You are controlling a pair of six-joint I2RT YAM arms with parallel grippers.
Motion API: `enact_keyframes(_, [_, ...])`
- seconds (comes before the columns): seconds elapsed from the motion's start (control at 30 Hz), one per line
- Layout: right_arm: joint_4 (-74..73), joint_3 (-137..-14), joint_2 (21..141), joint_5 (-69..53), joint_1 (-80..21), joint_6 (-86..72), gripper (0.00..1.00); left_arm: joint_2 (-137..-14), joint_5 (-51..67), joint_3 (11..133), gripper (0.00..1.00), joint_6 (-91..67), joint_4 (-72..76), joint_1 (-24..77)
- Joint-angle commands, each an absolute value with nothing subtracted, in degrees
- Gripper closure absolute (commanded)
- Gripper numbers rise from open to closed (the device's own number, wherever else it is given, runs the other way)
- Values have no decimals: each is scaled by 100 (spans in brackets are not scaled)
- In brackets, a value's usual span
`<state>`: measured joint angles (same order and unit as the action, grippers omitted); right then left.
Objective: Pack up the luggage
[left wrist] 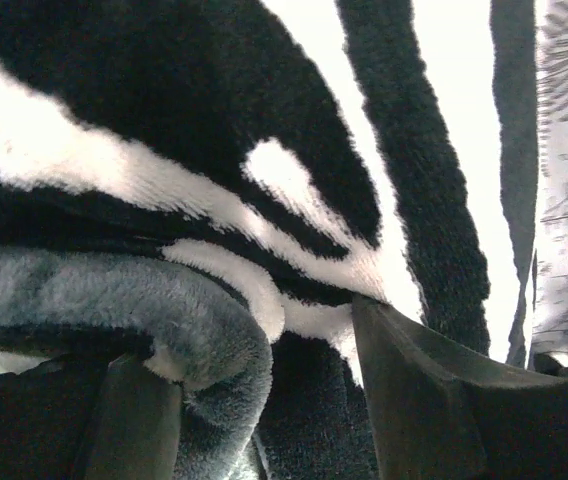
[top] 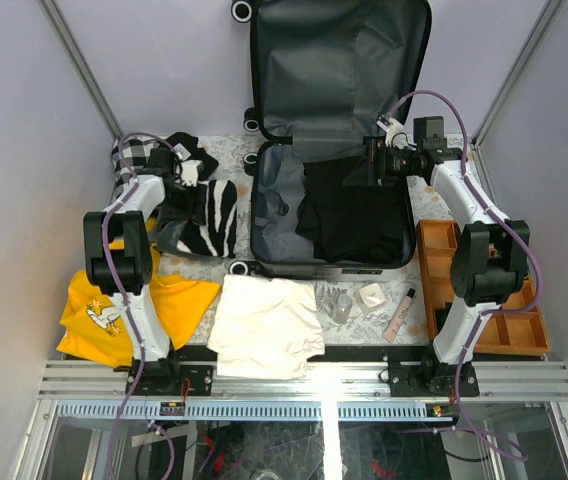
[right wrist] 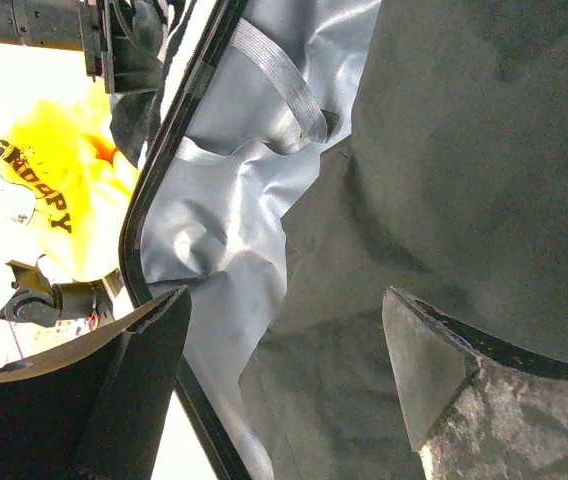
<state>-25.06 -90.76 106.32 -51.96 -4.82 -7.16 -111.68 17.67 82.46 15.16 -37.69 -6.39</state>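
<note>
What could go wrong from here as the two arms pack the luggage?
1. The left tool straddles only a thick fold of the zebra fleece. A lift might let the bulky fleece slip out, or drag along the checked cloth near it.
2. The right tool hangs open inside the luggage, over the black garment. Bringing the fleece in while it is there could make the arms collide.

A robotics lab test cell rather than a home: the left arm and right arm stand bolted to an aluminium rail at the edge of a marble-patterned table, boxed in by plain pale wall panels (purple cables loop along both arms).
</note>
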Motion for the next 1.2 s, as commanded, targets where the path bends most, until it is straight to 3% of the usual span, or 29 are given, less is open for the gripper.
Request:
enact_keyframes(0.0, [-2251, -9102, 10498, -5453, -467, -876, 16, -10960, 1895, 8157, 41, 1028, -3380, -492])
enact_keyframes(0.13, [-2250, -9083, 10497, -5465, -464, -887, 16, -11012, 1656, 8059, 38, 1065, -3315, -615])
enact_keyframes(0.43, [-2349, -9075, 10485, -5536, -469, -832, 16, -11224, 2103, 8129, 1, 1227, -3450, -1606])
enact_keyframes(0.47, [-2356, -9070, 10485, -5545, -471, -823, 16, -11217, 2098, 8097, 0, 1272, -3435, -1606])
enact_keyframes(0.77, [-2381, -9048, 10481, -5524, -470, -817, 16, -11610, 2937, 8229, 0, 1328, -3470, -1518])
enact_keyframes(1.03, [-2403, -9069, 10512, -5516, -468, -823, 17, -12040, 2416, 8296, 1, 1054, -3210, -1336])
enact_keyframes(1.07, [-2414, -9082, 10503, -5511, -473, -824, 17, -12053, 2441, 8278, 6, 1067, -3236, -1318])
enact_keyframes(1.17, [-2474, -9130, 10503, -5494, -467, -800, 17, -11859, 2553, 8138, 36, 1119, -3233, -1267])
